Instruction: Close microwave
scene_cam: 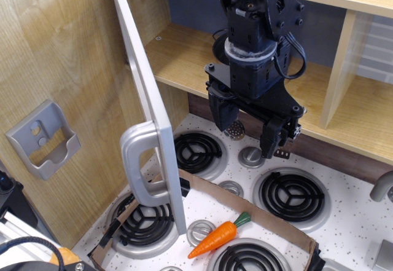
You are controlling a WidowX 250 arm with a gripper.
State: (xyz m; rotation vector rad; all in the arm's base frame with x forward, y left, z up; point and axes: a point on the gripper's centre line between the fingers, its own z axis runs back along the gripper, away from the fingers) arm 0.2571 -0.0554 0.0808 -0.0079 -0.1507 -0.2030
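I had the gripper (250, 129) hanging over the toy stove top (344, 222), its two dark fingers parted by a clear gap and holding nothing. The microwave door (147, 99) stood swung wide open off to the gripper's side, seen almost edge-on, with its silver loop handle (140, 166) lower than the fingers and nearer the camera. The gripper touched neither.

My worry was the approach: if I pushed near the hinge edge, or grazed the thin door edge, the fingers could slip off and the door would barely swing. Catching a finger inside the loop handle could drag the toy sideways. The carrot (220, 235) and cardboard strip (258, 212) nearer the camera than the gripper could be knocked if I dropped too low.

I could not see the door's window, buttons or hinge, and the top of the door ran out of frame.
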